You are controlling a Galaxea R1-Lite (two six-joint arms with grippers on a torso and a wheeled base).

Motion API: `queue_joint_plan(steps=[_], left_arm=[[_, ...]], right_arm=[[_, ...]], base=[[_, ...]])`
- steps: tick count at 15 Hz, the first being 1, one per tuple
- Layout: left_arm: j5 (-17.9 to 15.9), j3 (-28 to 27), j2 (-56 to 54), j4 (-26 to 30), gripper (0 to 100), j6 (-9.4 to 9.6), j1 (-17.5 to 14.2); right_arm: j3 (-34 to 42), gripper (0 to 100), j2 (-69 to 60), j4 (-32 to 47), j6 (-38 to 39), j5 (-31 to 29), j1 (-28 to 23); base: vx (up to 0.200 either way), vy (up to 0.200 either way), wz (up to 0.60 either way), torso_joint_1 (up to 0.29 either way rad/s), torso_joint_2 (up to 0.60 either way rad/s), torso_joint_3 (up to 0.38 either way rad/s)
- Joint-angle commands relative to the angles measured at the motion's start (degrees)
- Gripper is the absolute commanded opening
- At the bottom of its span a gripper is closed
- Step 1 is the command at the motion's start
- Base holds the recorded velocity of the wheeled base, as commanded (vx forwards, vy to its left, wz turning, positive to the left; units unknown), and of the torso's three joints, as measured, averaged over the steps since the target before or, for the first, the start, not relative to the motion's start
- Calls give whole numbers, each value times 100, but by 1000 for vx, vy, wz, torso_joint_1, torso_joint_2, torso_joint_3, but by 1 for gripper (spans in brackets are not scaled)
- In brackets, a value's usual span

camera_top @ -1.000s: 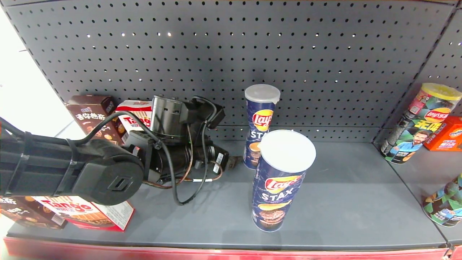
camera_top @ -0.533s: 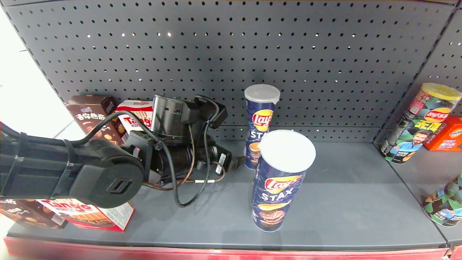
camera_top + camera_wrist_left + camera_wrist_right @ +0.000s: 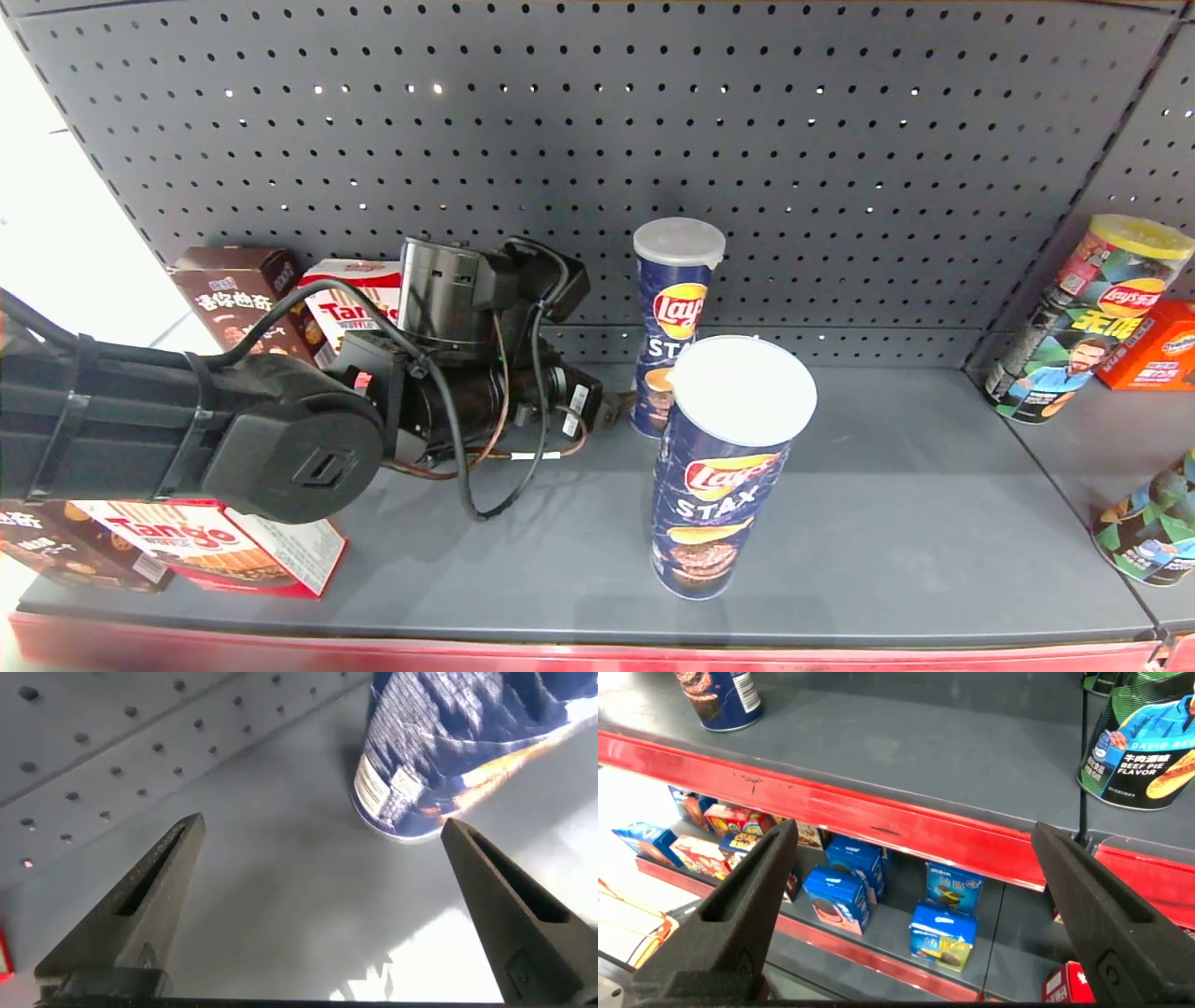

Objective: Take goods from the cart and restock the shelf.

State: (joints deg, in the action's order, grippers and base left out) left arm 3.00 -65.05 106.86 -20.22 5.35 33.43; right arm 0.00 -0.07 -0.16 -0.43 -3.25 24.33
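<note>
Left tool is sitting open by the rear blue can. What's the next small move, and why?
Probably ease the left tool a little further toward the rear blue can. It is open and empty, and that can and the front blue can both stand upright on the shelf.

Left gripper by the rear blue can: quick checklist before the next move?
1. Left gripper open, nothing held: ok.
2. Rear blue can upright: ok.
3. Rear blue can centred between the fingers: not ok, in the left wrist view it sits toward one finger.
4. Fingertip clear of the rear blue can: cannot tell.
5. Front blue can upright, apart from the left arm: ok.
6. Right gripper open, empty: ok.
</note>
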Motion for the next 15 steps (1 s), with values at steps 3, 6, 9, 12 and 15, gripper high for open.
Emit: queue_joint_plan(steps=[3, 6, 9, 12, 15], left_arm=[[-1, 98, -43, 1, 100, 10, 6], [8, 115, -69, 1, 100, 19, 50], [8, 63, -8, 1, 100, 10, 50], [8, 1, 98, 1, 100, 10, 50], [25, -148, 230, 1, 100, 10, 59]], right_arm=[[0, 100, 7, -2, -1, 0, 1], [0, 100, 7, -2, -1, 0, 1], [0, 100, 7, -2, -1, 0, 1], [0, 100, 7, -2, -1, 0, 1], [0, 100, 7, -2, -1, 0, 1]], base=[[0, 0, 0, 0, 0, 0], [0, 0, 0, 0, 0, 0], [0, 0, 0, 0, 0, 0], [0, 0, 0, 0, 0, 0], [0, 0, 0, 0, 0, 0]])
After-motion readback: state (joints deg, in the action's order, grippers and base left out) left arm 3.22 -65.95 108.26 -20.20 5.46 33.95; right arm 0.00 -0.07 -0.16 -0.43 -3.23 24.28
